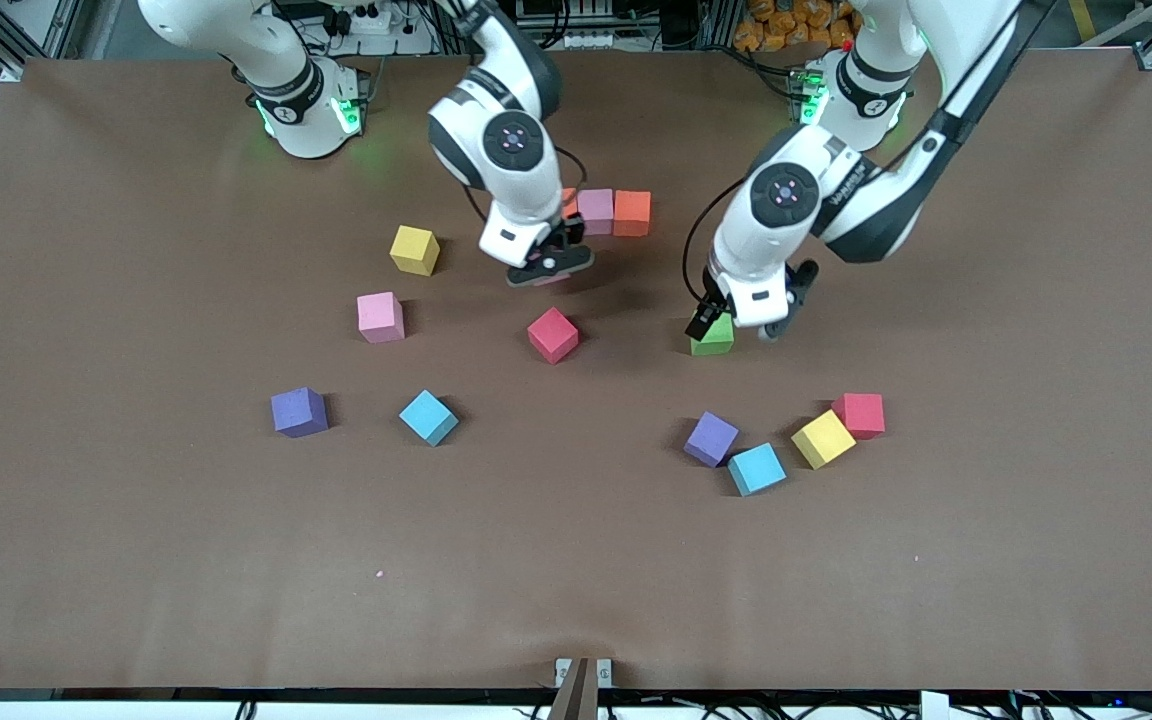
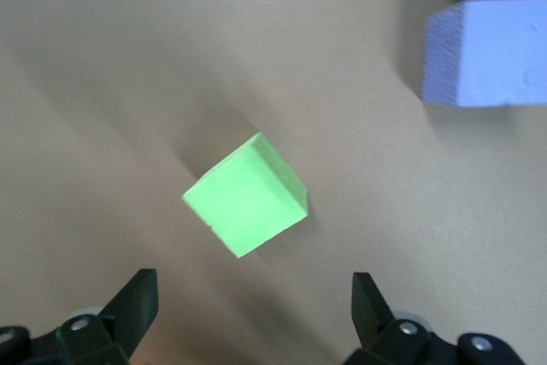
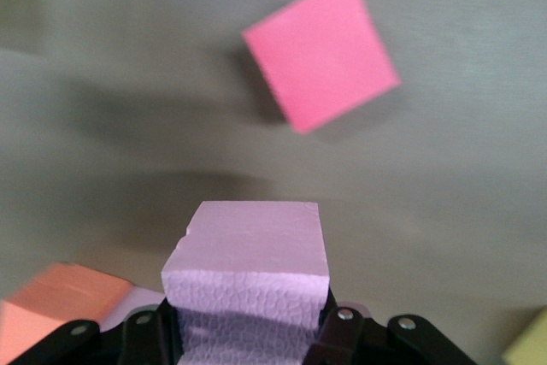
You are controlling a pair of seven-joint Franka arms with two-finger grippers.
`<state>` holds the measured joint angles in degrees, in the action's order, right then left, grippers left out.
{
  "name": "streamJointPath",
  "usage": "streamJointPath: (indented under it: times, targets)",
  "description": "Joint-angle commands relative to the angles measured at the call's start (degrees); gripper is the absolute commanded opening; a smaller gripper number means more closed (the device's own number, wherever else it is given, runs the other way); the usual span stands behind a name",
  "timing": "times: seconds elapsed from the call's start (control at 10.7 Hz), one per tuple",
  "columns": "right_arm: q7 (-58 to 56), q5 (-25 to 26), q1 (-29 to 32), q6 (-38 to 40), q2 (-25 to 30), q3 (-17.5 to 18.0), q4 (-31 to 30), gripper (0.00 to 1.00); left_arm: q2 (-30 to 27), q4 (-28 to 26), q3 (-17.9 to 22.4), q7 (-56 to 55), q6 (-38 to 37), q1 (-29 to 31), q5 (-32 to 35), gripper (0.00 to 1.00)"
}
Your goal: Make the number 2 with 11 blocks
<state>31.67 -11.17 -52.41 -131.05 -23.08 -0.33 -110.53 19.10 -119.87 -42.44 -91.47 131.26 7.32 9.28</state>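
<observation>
The number 2 is barely begun: only a short row near the arms' bases is lying in place, a pink block abutting an orange block, with another orange one partly hidden under the right arm. The right gripper is clamping a lilac block over the worktop just beside that row. Nearer the camera than the row, the left gripper is hanging wide over a green block. Nine more blocks are lying scattered, so most of the digit is waiting to be built.
</observation>
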Motion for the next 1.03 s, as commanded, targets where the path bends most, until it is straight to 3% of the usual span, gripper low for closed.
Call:
streamJointPath:
  times: [0.0,0.28,0.56,0.75,0.94]
  targets:
    - [7.8,-1.7,-3.2,1.3,-7.2,0.0,9.6,0.34,2.2,2.1,-0.6,15.1,-3.1,0.1,-0.8,1.0]
    - [13.0,-1.7,-5.6,1.4,-13.0,0.0,16.5,0.34,3.5,1.8,-0.5,29.6,-5.0,0.4,-0.3,1.0]
    - [16.0,-1.8,-7.0,1.3,-15.9,0.0,19.2,0.34,4.4,1.8,0.1,38.3,-5.2,0.3,1.6,1.0]
    - [16.8,-1.8,-8.1,1.3,-16.5,0.0,19.2,0.34,6.9,2.0,0.1,39.2,-5.1,0.2,8.0,1.0]
    - [18.2,-1.7,-9.3,1.3,-17.5,0.0,19.1,0.34,8.6,2.5,0.5,39.2,-5.0,0.7,9.9,1.0]
